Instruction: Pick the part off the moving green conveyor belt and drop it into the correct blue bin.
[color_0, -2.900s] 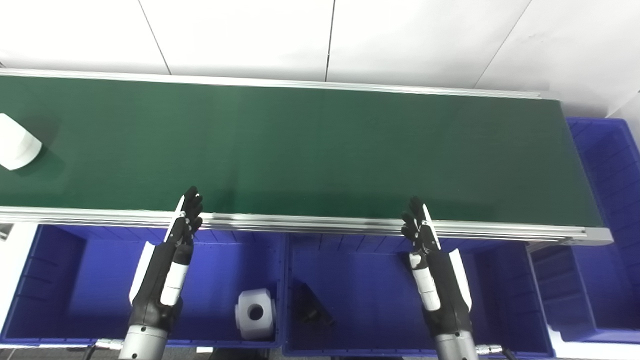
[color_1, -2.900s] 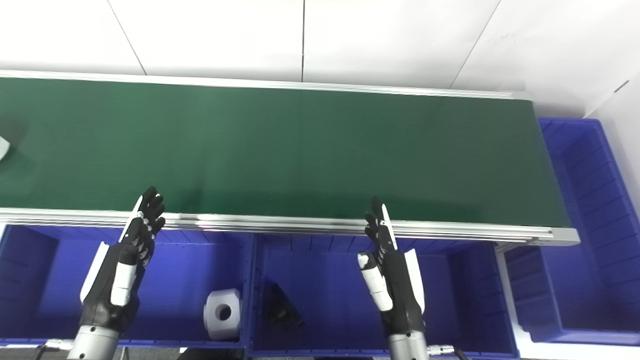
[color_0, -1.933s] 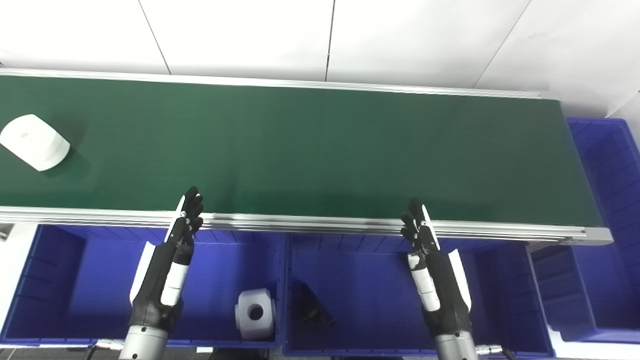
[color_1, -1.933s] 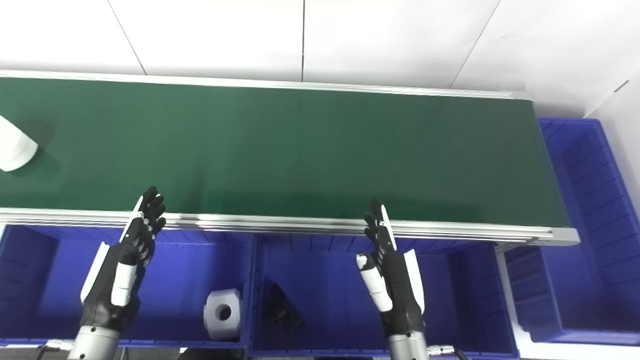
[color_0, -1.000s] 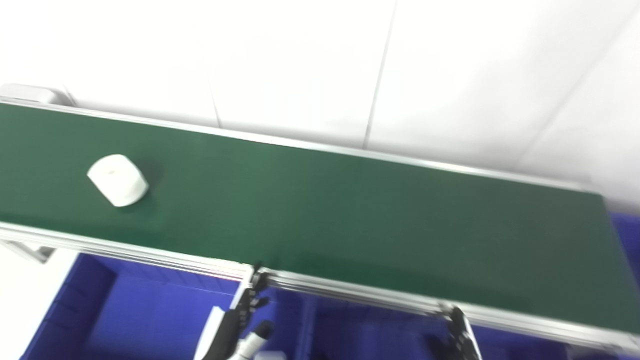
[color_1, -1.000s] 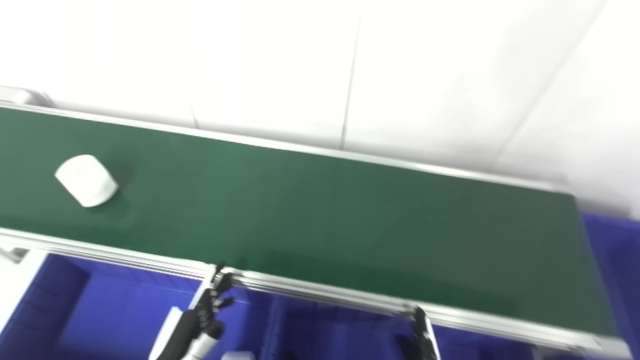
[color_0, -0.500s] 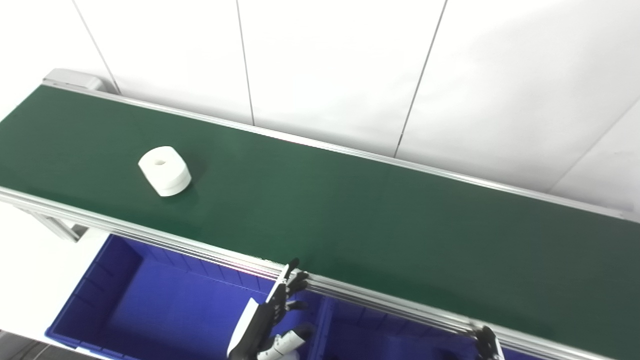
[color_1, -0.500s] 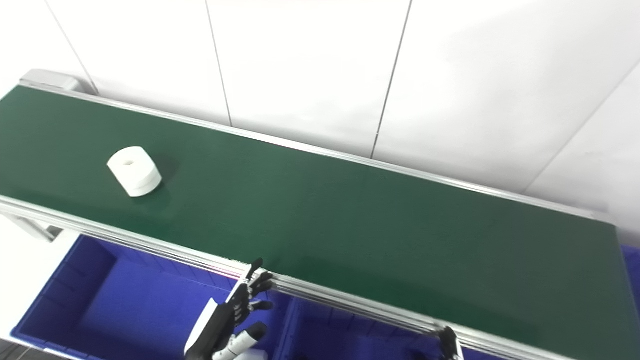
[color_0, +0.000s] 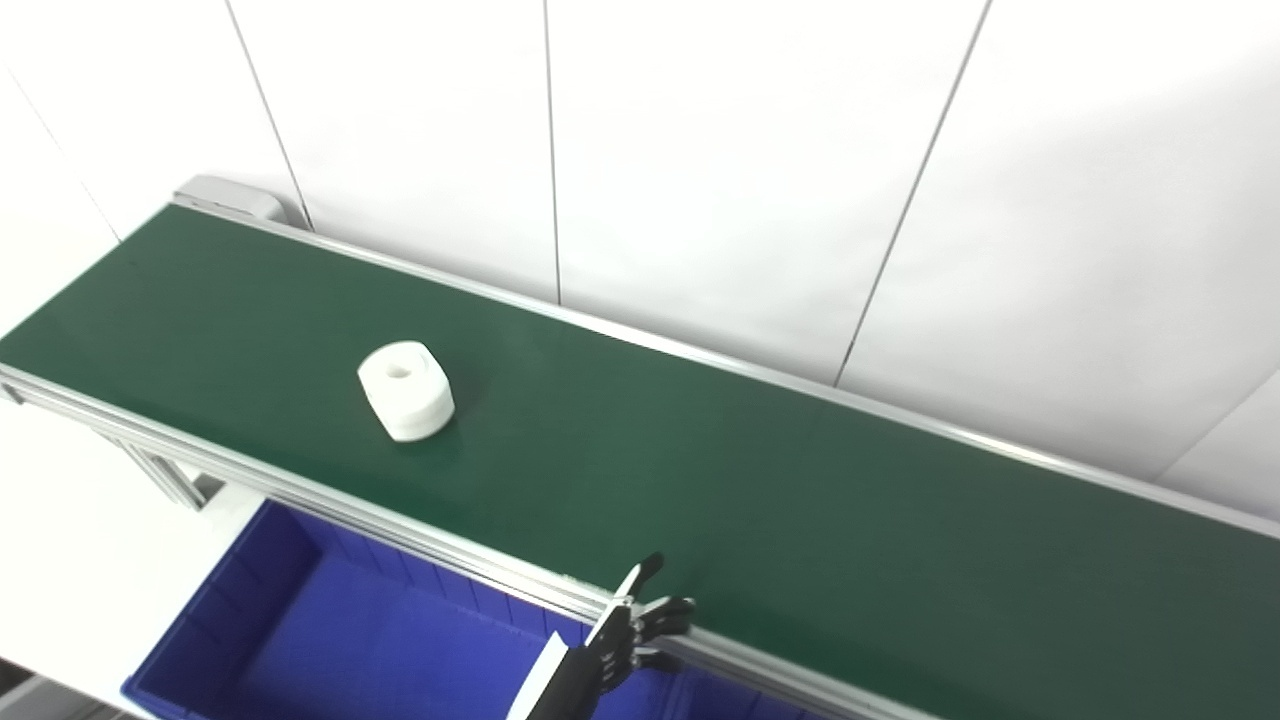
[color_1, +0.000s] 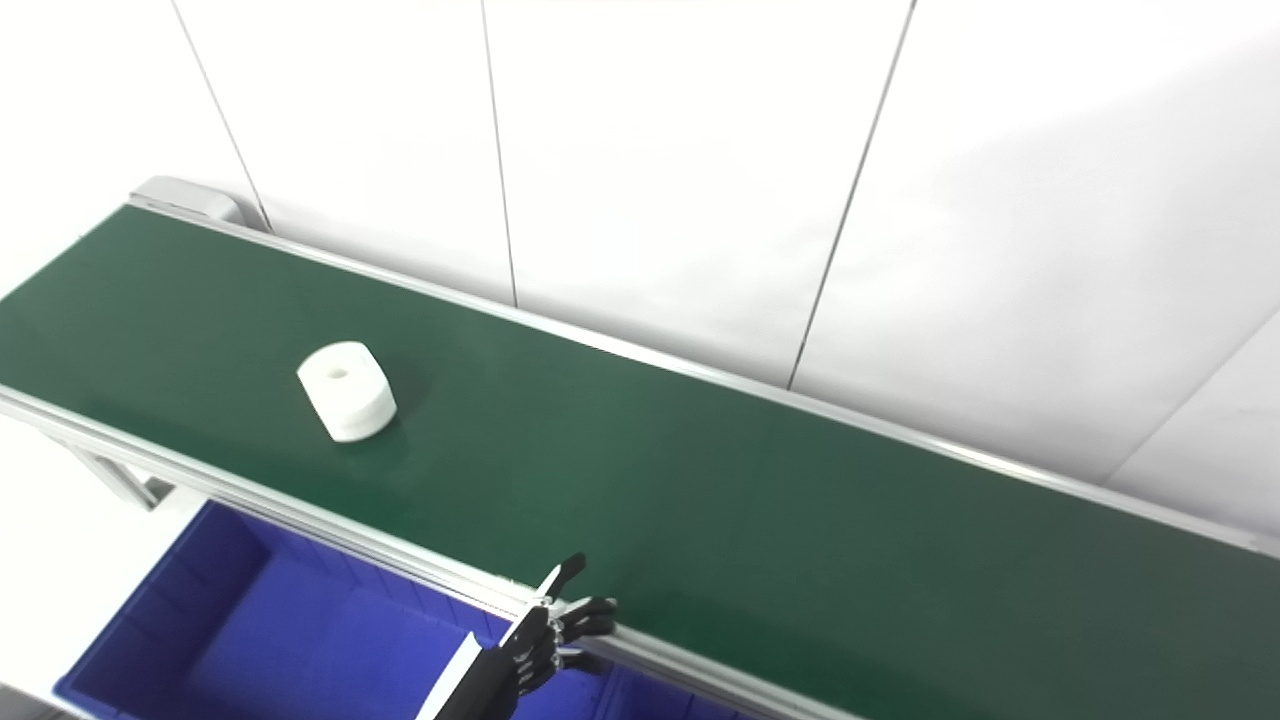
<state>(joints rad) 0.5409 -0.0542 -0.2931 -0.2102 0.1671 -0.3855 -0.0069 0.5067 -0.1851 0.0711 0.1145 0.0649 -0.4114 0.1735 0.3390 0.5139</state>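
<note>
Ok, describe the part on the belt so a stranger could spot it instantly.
Find the long green conveyor belt running below the white wall. Toward its left end sits the white part, a short rounded block with a small hole in its top, the only object on the belt.

Behind everything you have a white panelled wall (color_0: 720, 150), split by thin dark vertical seams (color_0: 552, 150). At the far left end you can see a grey end cap (color_1: 185, 195) against that wall. Lower left, a pale floor (color_0: 90, 560) shows, with a metal support leg (color_0: 165, 478) standing on it.
</note>
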